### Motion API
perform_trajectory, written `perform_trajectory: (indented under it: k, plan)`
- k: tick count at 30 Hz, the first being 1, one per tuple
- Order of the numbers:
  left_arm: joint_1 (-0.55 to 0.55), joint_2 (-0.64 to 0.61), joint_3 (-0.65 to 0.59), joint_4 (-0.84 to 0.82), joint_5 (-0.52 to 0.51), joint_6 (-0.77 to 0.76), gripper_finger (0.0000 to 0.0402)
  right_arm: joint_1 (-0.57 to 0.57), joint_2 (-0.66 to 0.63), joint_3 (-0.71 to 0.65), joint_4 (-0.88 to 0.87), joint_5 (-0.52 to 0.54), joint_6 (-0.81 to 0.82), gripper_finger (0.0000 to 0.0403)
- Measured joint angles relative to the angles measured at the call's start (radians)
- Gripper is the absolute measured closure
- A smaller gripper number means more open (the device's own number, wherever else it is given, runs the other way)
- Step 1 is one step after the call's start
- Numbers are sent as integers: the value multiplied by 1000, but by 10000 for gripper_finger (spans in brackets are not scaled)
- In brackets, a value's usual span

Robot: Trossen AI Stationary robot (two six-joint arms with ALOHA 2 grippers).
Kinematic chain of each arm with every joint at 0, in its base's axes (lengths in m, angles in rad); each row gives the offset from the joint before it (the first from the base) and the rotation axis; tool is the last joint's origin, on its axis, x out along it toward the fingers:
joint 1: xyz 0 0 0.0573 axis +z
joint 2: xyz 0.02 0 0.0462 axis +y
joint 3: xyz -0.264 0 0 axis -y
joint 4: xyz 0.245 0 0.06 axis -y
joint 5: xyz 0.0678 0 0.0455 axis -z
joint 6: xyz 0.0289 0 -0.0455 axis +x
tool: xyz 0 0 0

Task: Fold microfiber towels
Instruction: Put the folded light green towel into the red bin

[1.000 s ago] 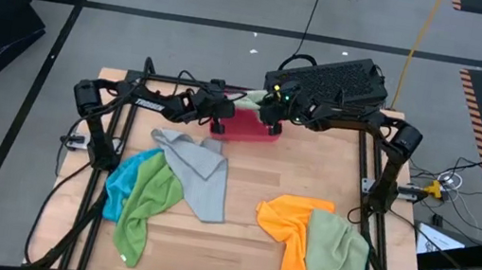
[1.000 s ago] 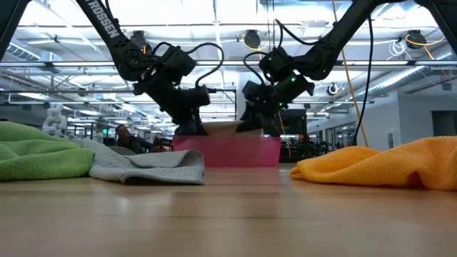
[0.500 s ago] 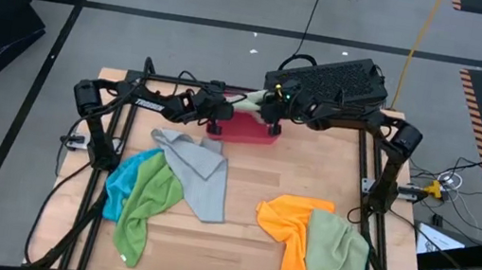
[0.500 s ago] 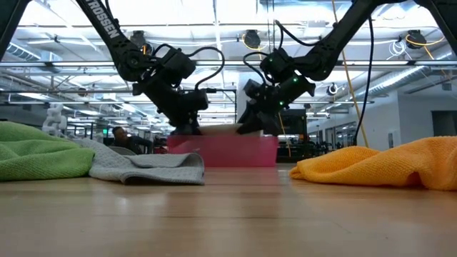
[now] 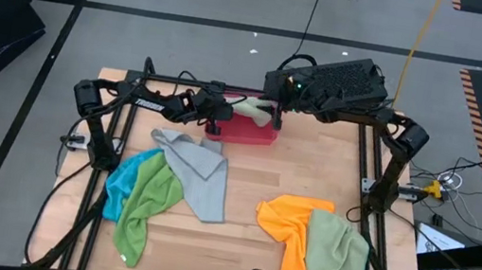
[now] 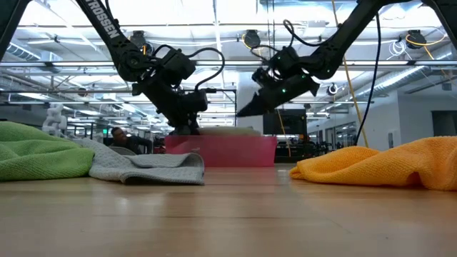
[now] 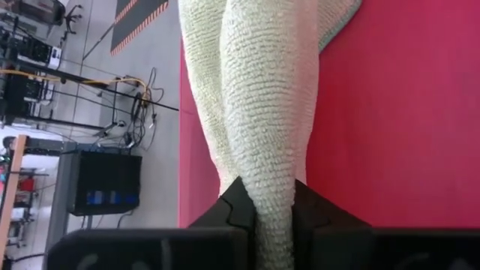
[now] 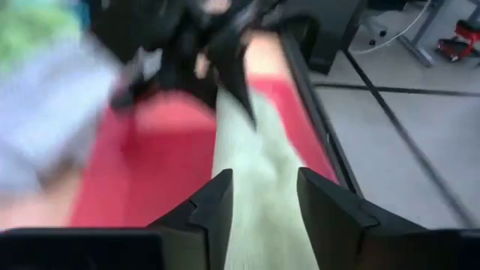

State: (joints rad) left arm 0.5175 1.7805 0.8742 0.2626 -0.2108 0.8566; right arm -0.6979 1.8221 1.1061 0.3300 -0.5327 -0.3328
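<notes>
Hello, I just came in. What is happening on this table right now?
Two robot arms work at the pink-red tray at the far edge of the table. The left pincer is shut on a pale green towel that lies over the tray. The right pincer is open and raised above it. More towels wait unfolded on the wood: a grey, blue and green pile, and an orange and light green pile.

Left claw [image 7: 259, 214] pinched closed low; right claw [image 8: 262, 199] parted, raised.

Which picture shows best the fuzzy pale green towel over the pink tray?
The left wrist view: the fuzzy pale green microfiber towel fills it, pinched in the left jaws. The high view shows it small, the right wrist view blurred, the low view just an edge.
</notes>
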Motion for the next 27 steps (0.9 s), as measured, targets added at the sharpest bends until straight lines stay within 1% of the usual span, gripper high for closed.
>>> perform_trajectory:
  k: [2, 5, 8, 11, 12, 15, 18, 23, 27]
  plan:
    - [0, 0, 0, 0, 0, 12, 364, -4, 0, 0, 70, -31, 128, 280]
    - [0, 0, 0, 0, 0, 9, 366, 22, 5, 6, 145, -46, 212, 310]
    - [0, 0, 0, 0, 0, 6, 364, 43, 10, 26, 94, -43, 300, 351]
    - [-1, 0, 0, 1, 0, 6, 357, 50, 20, 36, 85, -12, 367, 392]
    - [-1, 0, 0, 1, 0, 6, 354, 50, 20, 36, 71, -9, 380, 397]
    - [-1, 0, 0, 1, -21, 6, 344, 55, 28, 35, 15, 36, 381, 393]
    - [-1, 0, 0, 2, -26, 5, 335, 55, 70, 35, -13, 59, 377, 398]
    - [-1, 0, 0, 2, -25, 9, 325, 60, 144, 35, -7, 60, 373, 400]
    - [-1, -1, 0, 2, -25, 28, 312, 81, 159, 35, -20, 69, 329, 402]
